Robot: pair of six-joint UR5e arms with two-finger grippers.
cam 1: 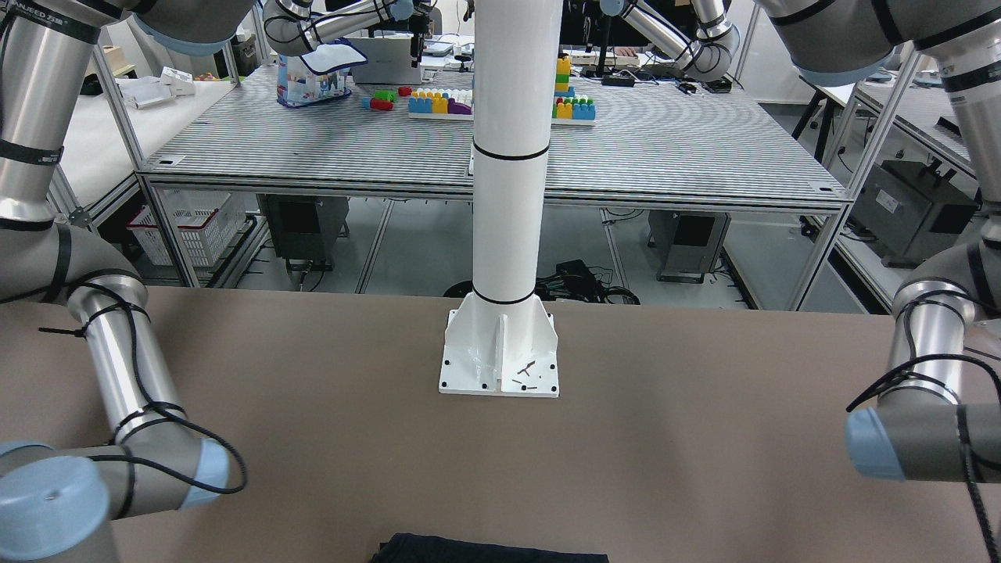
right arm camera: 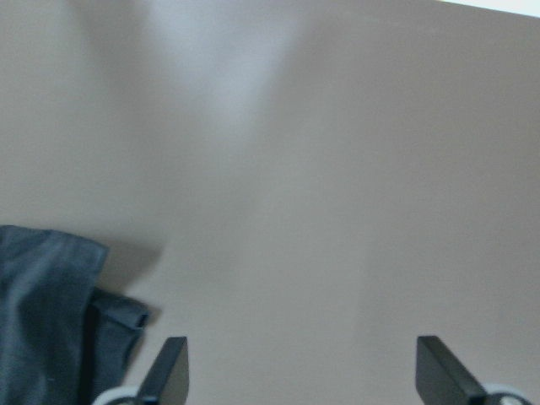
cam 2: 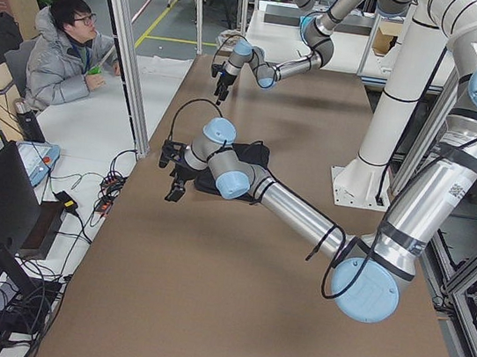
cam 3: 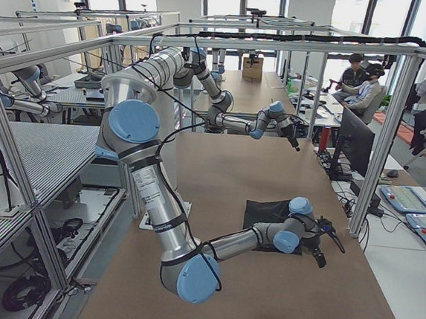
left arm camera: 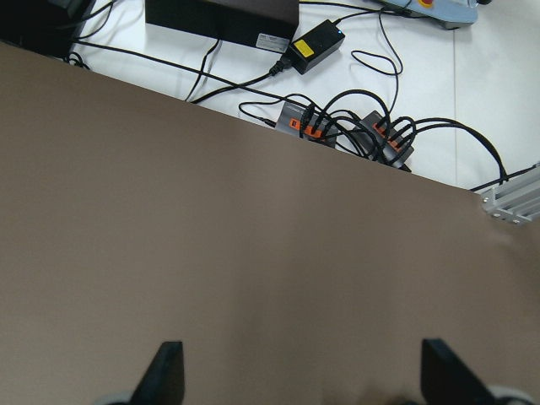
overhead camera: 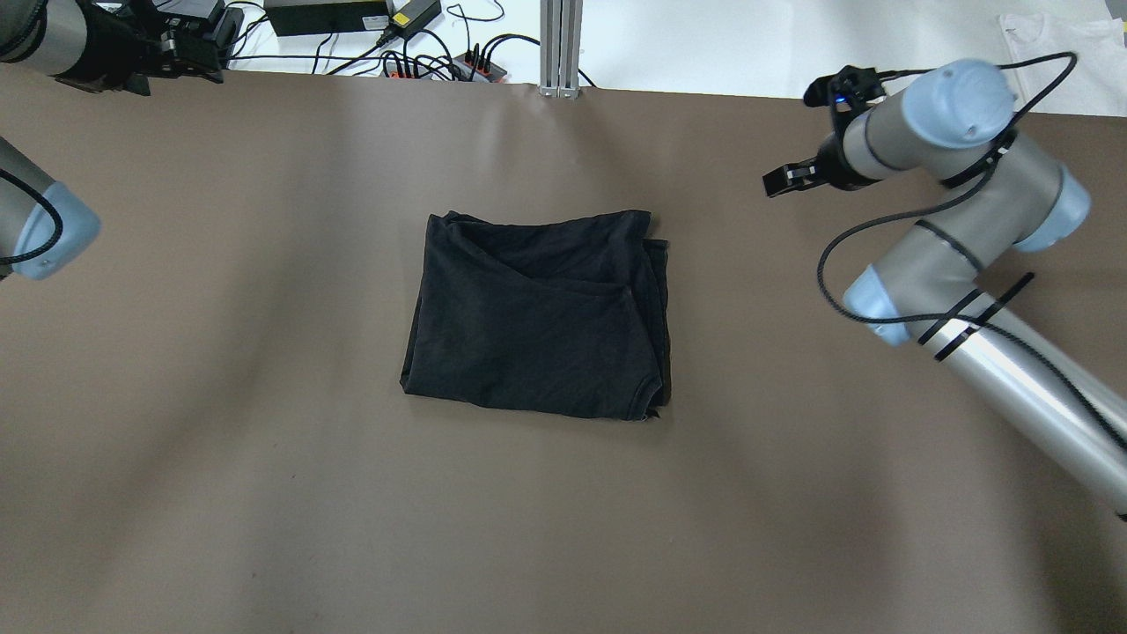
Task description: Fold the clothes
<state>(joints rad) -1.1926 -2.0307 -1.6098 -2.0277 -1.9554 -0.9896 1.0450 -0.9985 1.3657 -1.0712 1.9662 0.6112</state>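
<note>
Right arm (overhead camera: pixel 986 352) looms biggest up front in the overhead view, a silver tube slanting in from the near right corner. Under it the brown table (overhead camera: pixel 264 493) fills nearly everything, and dead centre on it lie the clothes (overhead camera: pixel 537 317): one black piece, flat on the table and well apart from both arms.

Look at the shape: a fairly neat rectangle. Several layers are stacked, their edges show along the right side, and a diagonal crease runs across the top layer. My call is that the folding is mostly done, maybe entirely. What could be left is one more halving, or a tidy of that slightly ragged near right corner. I can't tell from these views which is intended. Nothing grips the fabric right now.

On to the small stuff. Right gripper (right arm camera: pixel 304 371) hovers over bare table at the far right, fingers (right arm camera: pixel 169 371) spread wide, holding nothing and touching nothing. A corner of the black piece peeks in at the lower left of its wrist view, off to the side of the fingers rather than between them. Left gripper (left arm camera: pixel 304 375) hangs at the far left corner, close to the table's far edge, with the cables (left arm camera: pixel 354 126) just beyond. Its jaws are likewise wide apart and empty.
</note>
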